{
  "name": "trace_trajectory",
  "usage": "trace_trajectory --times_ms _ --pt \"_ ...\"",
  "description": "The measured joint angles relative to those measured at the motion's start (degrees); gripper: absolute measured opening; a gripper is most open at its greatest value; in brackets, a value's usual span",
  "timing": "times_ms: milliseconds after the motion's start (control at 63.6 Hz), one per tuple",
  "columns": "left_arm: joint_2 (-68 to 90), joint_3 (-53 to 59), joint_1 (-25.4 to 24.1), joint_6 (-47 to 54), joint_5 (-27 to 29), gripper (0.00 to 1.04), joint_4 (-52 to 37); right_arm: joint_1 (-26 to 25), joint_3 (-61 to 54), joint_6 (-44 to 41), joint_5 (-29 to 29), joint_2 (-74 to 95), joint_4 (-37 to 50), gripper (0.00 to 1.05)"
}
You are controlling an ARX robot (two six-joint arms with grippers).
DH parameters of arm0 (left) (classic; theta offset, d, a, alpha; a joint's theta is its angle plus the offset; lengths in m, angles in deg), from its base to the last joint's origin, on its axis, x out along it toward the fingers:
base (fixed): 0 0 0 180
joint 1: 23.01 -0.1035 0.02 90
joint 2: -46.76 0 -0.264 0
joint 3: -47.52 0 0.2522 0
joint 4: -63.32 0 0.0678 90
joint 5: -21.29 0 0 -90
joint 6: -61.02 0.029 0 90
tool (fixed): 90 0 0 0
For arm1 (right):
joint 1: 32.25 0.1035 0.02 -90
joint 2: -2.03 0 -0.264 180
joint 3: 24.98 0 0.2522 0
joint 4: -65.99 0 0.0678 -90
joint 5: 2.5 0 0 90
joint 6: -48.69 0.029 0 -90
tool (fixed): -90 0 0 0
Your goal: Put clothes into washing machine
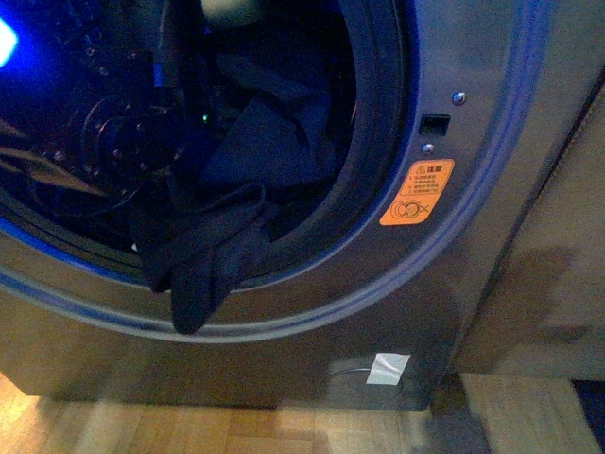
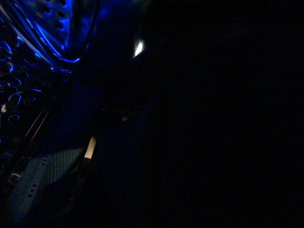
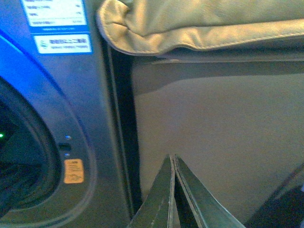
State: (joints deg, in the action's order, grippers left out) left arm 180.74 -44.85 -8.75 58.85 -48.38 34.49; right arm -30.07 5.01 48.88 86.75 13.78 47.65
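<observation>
Clothes (image 1: pixel 203 265) droop over the washing machine (image 1: pixel 397 293) rim at six o'clock; tuck them inward. Right gripper (image 3: pixel 172 160) is pressed together, empty; left arm (image 1: pixel 123 132) perhaps reaches inside, its grip impossible to tell.

Blue light (image 1: pixel 5 43) inside the washer (image 1: pixel 284 350) tints its port rim, and the clothes (image 1: pixel 203 270) read as a near-black, soft-edged mass. The front view is dim and slightly blurred. The left wrist view is dark. The right gripper (image 3: pixel 172 159) is in focus, with dim warm light beyond it.

Wooden floor (image 1: pixel 189 426); beige panel (image 3: pixel 213 133) under a tan cushion (image 3: pixel 190 23).
</observation>
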Motion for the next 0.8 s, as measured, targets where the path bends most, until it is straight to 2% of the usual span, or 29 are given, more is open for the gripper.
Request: trace_trajectory --times_ms 94,582,802 --pt "4.0 -6.3 0.1 0.4 2.3 0.08 2.7 -1.8 -2.5 0.0 0.2 -1.5 1.0 0.02" --pt "17.7 -38.7 -1.1 4.6 12.9 0.08 18.3 -2.0 -10.4 0.0 0.6 -6.7 3.4 0.02" --pt "18.3 -43.1 -3.8 6.8 13.9 0.08 19.2 -2.0 -11.9 0.0 0.6 -8.0 3.8 0.02"
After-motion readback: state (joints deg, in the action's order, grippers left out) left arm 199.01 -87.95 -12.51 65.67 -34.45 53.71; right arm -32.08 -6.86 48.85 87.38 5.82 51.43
